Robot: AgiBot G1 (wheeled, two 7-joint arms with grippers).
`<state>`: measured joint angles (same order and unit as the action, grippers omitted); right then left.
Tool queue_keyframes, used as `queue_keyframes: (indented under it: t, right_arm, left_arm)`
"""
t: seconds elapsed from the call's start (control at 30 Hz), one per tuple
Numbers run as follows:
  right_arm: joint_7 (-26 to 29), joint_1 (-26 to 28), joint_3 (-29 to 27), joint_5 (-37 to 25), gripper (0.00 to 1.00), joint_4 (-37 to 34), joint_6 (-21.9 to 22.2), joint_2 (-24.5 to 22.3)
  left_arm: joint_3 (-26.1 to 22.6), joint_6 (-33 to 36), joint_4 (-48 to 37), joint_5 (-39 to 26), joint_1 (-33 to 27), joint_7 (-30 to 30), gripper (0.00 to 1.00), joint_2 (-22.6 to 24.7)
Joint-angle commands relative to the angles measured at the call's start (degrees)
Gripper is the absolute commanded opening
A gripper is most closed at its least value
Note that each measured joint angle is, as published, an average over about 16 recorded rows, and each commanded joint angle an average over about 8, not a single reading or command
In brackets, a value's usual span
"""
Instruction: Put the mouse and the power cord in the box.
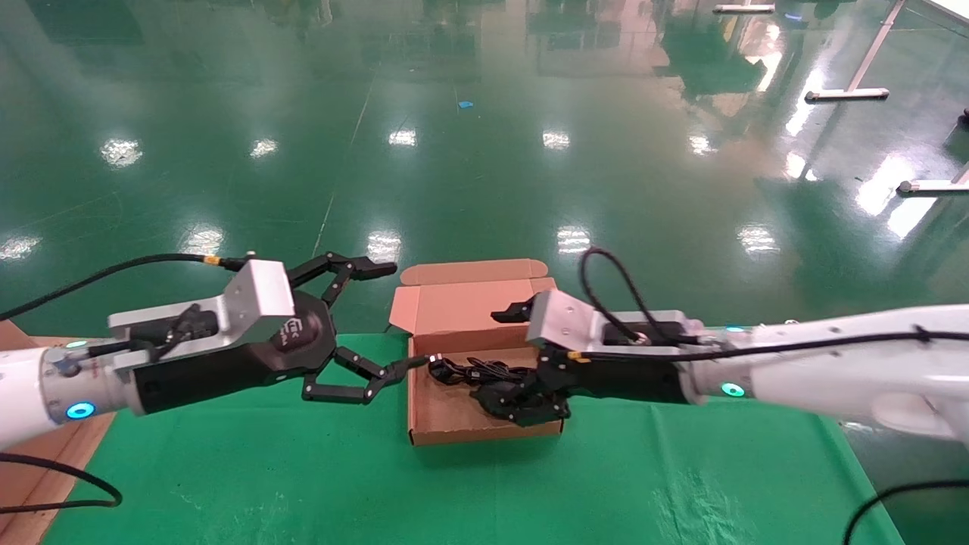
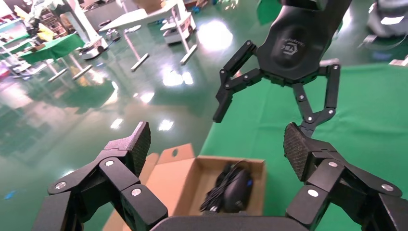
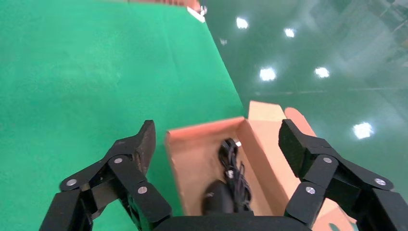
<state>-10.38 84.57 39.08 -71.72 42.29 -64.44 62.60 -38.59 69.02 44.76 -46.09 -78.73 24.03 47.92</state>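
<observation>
2 arms reach in over the green counter (image 1: 530, 492), which stands on a glossy green floor (image 1: 484, 113), and they meet from opposite sides at the box (image 1: 435, 416). It is a shallow brown cardboard mailer standing near the counter's far edge with its hinged lid (image 1: 469, 299) raised behind it. The left end effector (image 1: 390, 322) hovers just beside the box's left wall with its jaws spread wide and nothing between them; the left wrist view shows its ribbed pads (image 2: 294, 149) far apart. The right end effector (image 3: 216, 142) sits above the box's right half, also spread wide and holding nothing, with the box interior visible between its fingers (image 3: 142, 144) in the right wrist view. Inside the box lies the power cord (image 1: 473, 371), a loose black bundle stretched along the tray toward the far side. The mouse (image 2: 236, 188), small, black and glossy, rests on the box floor touching the cord, at the end of the tray nearer the right arm.
</observation>
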Motion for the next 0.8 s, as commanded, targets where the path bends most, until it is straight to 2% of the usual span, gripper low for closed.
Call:
queue_keyframes:
  t: [0.03,0.8]
  right_arm:
    - [1.1,-1.2,-1.2,1.6,1.0,1.6,-1.1,-1.4]
    - [13.9,-15.1,-15.2,19.6,1.0,20.6,-14.0,-18.1]
  left_arm:
    - [1.2,0.9,1.5,0.2,0.9,-1.8,1.0,-0.7]
    - [15.0,11.1,19.2,2.8,11.4,-23.2,1.0,-8.6]
